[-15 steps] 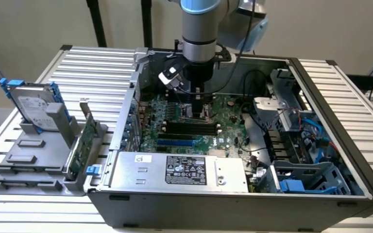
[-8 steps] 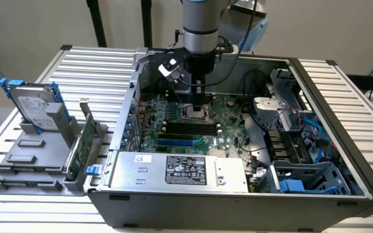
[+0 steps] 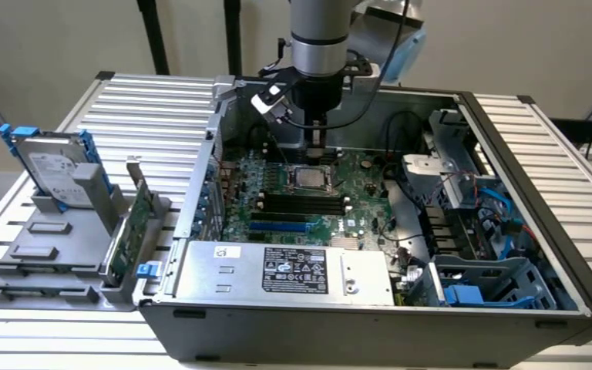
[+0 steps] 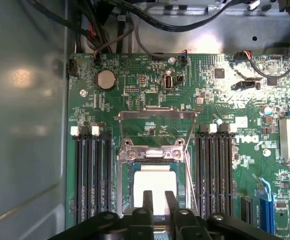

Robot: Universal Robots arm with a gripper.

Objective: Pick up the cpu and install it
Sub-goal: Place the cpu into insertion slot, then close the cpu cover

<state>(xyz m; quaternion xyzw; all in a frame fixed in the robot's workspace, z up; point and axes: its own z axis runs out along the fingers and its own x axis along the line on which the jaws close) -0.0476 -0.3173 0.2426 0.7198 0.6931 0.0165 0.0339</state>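
Cpu (image 4: 155, 184) in socket (image 4: 124, 165), hand (image 4: 159, 195) above, hard drive (image 3: 55, 166) racked beside case (image 3: 378, 331)

Slatted table (image 3: 152, 100) with open computer case (image 3: 378, 339) and grey, perhaps plastic, rack (image 3: 59, 266)

Dell logo (image 4: 250, 141) on green motherboard (image 4: 150, 100)

Beige wall (image 3: 49, 38), prob. alu slat table (image 3: 573, 154)
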